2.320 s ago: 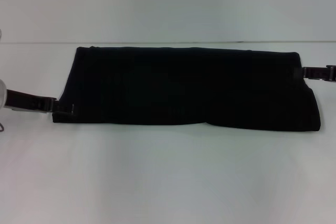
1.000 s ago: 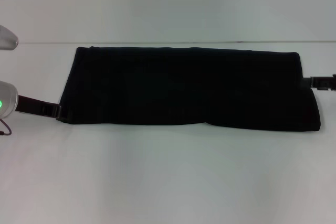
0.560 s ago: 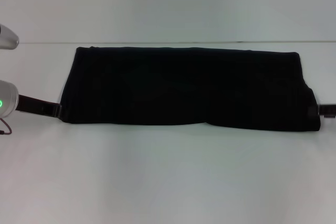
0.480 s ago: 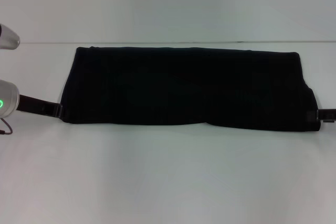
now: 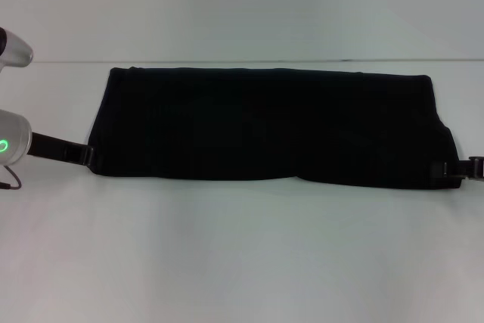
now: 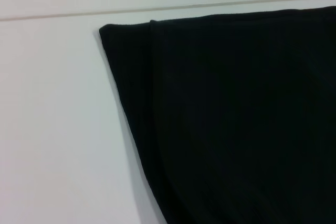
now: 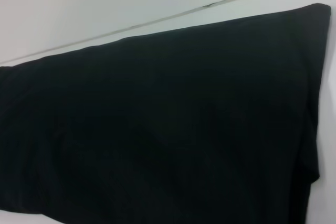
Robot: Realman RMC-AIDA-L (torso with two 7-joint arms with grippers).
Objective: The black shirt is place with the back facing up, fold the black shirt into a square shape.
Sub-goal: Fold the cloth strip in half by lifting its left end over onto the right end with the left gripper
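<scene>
The black shirt (image 5: pixel 272 126) lies flat on the white table (image 5: pixel 242 262), folded into a long band running left to right, with no lettering showing. My left gripper (image 5: pixel 85 155) sits low at the band's near left corner, touching its edge. At the near right corner, my right gripper (image 5: pixel 451 169) reaches in from the table's right side. The left wrist view shows the shirt's (image 6: pixel 236 119) far left corner with a folded layer edge. In the right wrist view the shirt (image 7: pixel 157 129) fills most of the picture. Neither wrist view shows a gripper.
A white wall rises behind the table, and their joint line (image 5: pixel 242 61) runs just beyond the shirt's far edge. Bare table lies in front of the shirt and on both sides of it.
My right gripper has moved from the shirt's far right edge toward me, to its near right corner. The left arm has shifted slightly inward at the near left corner. Only the shirt's near left corner has moved, slightly inward.
</scene>
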